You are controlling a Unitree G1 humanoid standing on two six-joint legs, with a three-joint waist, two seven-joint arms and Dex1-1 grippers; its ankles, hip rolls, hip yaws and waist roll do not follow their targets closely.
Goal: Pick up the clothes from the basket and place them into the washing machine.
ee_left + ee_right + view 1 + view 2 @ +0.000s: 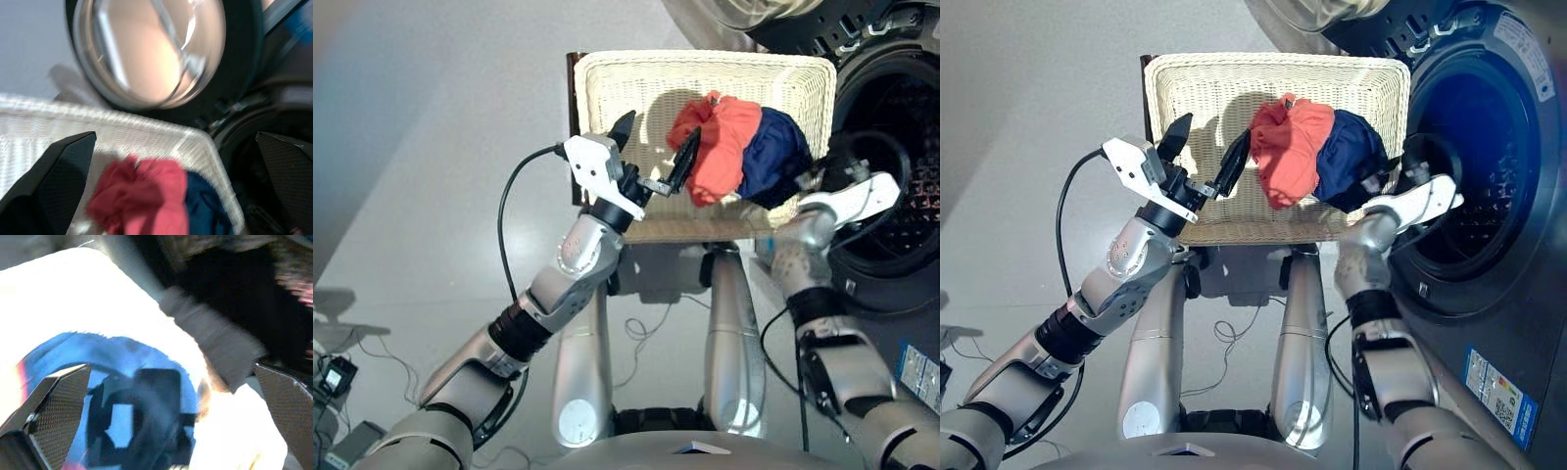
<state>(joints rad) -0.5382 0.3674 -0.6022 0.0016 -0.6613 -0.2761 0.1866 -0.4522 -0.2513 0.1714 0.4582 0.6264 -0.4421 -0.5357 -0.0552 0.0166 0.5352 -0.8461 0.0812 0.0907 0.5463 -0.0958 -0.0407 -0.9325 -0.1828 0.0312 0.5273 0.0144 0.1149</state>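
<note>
The basket (705, 61) stands straight ahead, left of the washing machine (1518, 147), whose round porthole is open and dark inside. Two of the clothes lie bunched at the basket's right side: an orange-red garment (720, 147) and, to its right, a navy blue one (775, 152). My left gripper (656, 145) hovers open over the basket's left half, one finger close to the orange-red garment, nothing between its fingers. At the basket's right edge beside the navy garment (73, 352) is my right gripper (171, 366), with its fingers wide apart.
The washer's round glass door (146, 49) hangs open above the basket's far right corner. A black cable (509, 215) loops off my left wrist. More cables and a small device (335, 377) lie on the grey floor at the left.
</note>
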